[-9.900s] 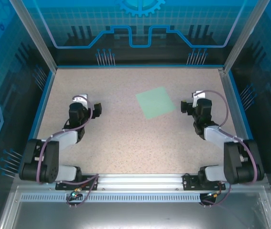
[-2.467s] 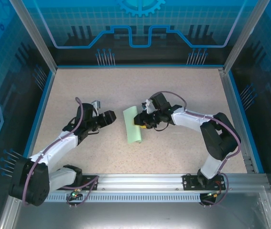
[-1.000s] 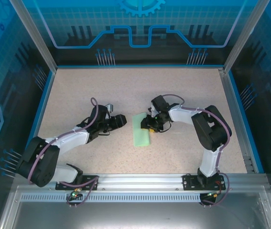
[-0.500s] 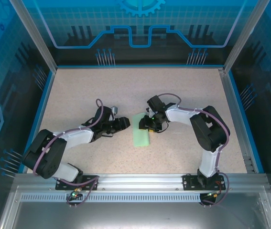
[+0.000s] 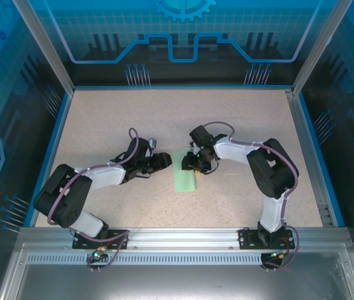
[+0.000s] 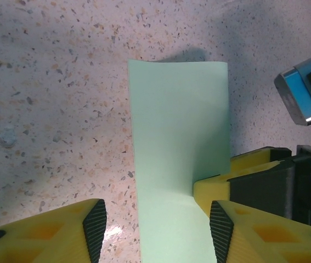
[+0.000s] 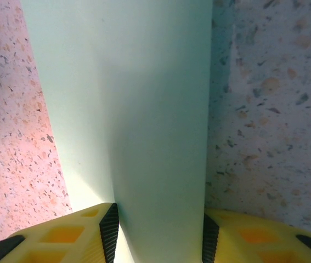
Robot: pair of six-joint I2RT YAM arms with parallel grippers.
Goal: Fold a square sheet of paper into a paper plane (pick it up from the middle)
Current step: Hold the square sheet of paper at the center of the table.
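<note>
Left gripper (image 6: pixel 155 219) half open, just left of paper (image 6: pixel 180 126), holding nothing. Right gripper (image 7: pixel 158 224) part open, paper filling gap; grip unclear. Paper folded, flat on table (image 5: pixel 114 119). Risk: tips drag thin sheet, fold springs open, crease skews.

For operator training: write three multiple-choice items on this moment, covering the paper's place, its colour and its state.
1. The paper lies:
A) against the back wall
B) mid-way across the table, between the left end effector and the right end effector
C) lifted in the air

2. Its colour:
A) white
B) pink
C) pale green

3. Its state:
A) folded to a narrow rectangle
B) flat square
C) crumpled

Answers:
B, the top view shows it lying between both.
C, every view shows mint green.
A, the left wrist view shows a long strip.
</note>
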